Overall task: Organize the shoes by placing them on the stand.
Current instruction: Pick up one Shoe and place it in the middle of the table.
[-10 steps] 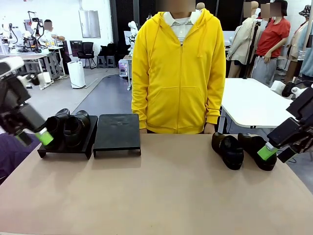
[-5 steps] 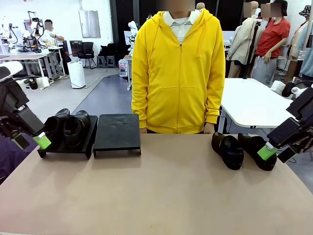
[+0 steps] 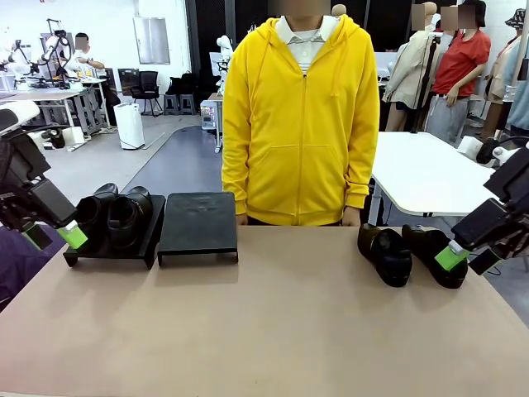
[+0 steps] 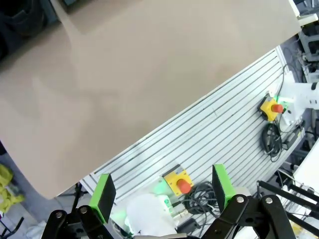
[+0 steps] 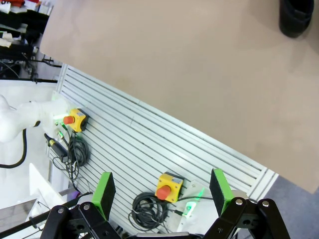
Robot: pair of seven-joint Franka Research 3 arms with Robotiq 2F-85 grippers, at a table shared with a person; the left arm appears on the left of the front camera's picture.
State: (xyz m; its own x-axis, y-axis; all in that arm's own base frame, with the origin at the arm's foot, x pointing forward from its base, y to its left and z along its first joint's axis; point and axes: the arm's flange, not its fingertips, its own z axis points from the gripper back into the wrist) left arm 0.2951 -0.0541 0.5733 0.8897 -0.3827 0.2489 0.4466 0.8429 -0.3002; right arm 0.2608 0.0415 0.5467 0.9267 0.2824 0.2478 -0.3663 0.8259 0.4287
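Tan table (image 3: 273, 331), person in yellow hoodie (image 3: 302, 124) at far side. Two black stands far left: left stand (image 3: 107, 258) carries 2 shoes (image 3: 128, 219) side by side, right stand (image 3: 198, 225) just beside it. Other pair (image 3: 387, 252) sits on table, far right. My L gripper (image 3: 56, 236) hangs near left stand, jaws fully apart, holding nothing. R gripper (image 3: 467, 258) near other pair, same.

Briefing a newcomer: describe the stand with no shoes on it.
On the tan table, look at the far left. The black stand nearer the person in yellow is it: its top is bare, while the neighbouring stand carries two black shoes.
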